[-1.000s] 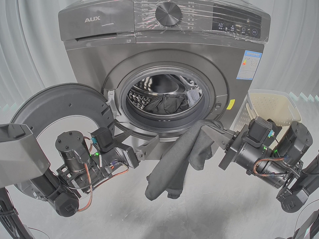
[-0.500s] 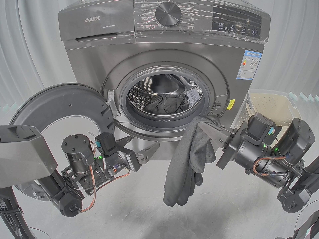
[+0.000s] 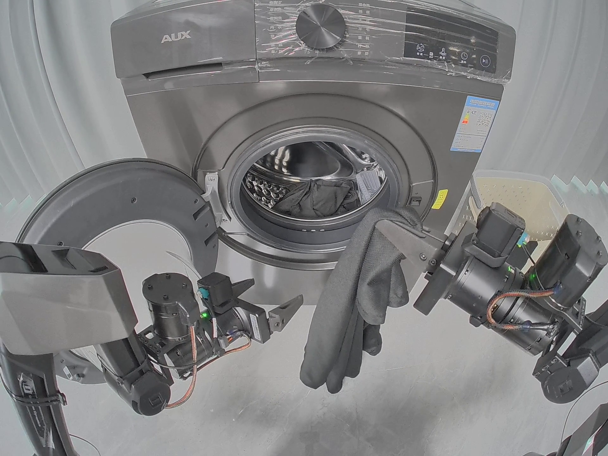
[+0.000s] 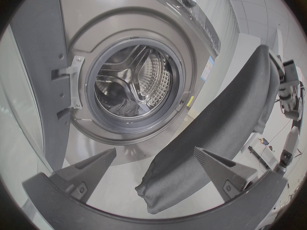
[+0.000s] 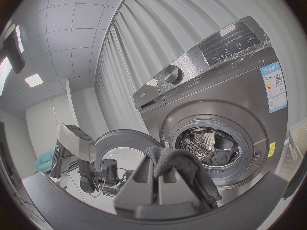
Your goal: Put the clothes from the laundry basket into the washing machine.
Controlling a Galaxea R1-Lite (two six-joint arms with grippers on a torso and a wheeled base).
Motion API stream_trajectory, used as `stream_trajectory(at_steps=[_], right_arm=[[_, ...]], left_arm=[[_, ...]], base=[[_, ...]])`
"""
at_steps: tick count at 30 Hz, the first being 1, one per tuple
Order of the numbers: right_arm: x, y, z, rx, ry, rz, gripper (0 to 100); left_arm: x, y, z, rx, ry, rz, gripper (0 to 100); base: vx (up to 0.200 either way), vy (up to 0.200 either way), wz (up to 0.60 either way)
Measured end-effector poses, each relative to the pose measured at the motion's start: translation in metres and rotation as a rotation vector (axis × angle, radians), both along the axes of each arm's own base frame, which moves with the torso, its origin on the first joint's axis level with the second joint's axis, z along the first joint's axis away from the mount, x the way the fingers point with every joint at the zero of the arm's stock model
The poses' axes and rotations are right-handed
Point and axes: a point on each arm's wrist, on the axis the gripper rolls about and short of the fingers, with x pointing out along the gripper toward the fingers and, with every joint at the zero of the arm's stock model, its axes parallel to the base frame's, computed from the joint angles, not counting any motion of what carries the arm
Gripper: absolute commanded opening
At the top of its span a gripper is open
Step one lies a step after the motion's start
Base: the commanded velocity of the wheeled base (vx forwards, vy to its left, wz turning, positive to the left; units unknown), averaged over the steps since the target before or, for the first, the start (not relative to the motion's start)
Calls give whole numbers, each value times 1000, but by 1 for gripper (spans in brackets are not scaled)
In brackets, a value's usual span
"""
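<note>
The grey washing machine [image 3: 304, 83] stands ahead with its round door [image 3: 120, 204] swung open to the left. A dark garment [image 3: 316, 197] lies inside the drum [image 4: 131, 80]. My right gripper [image 3: 396, 232] is shut on a dark grey garment [image 3: 354, 299], which hangs down in front of the machine's lower right rim; it also shows as dark grey cloth [image 4: 217, 128] and dark cloth [image 5: 182, 166]. My left gripper [image 3: 266, 299] is held in mid-air, left of the hanging cloth, open and holding nothing. The cream laundry basket [image 3: 519, 201] stands right of the machine.
Pale curtains [image 3: 50, 83] hang behind the machine. Grey floor [image 3: 392, 387] spreads in front of it. The open door takes up the space at the left, just above my left arm.
My left gripper has dropped lower. The garment now hangs straight from my right gripper, which has risen slightly toward the drum opening.
</note>
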Motion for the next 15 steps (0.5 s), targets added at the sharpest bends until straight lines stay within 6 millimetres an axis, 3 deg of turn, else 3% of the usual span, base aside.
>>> stream_trajectory(at_steps=[9, 15], right_arm=[[-4, 3, 3, 12, -4, 22, 0], [-4, 7, 7, 24, -15, 30, 0]], left_arm=[[16, -10, -18, 26, -2, 3, 100], [15, -19, -26, 35, 9, -18, 100]], base=[[0, 0, 0], [0, 0, 0]])
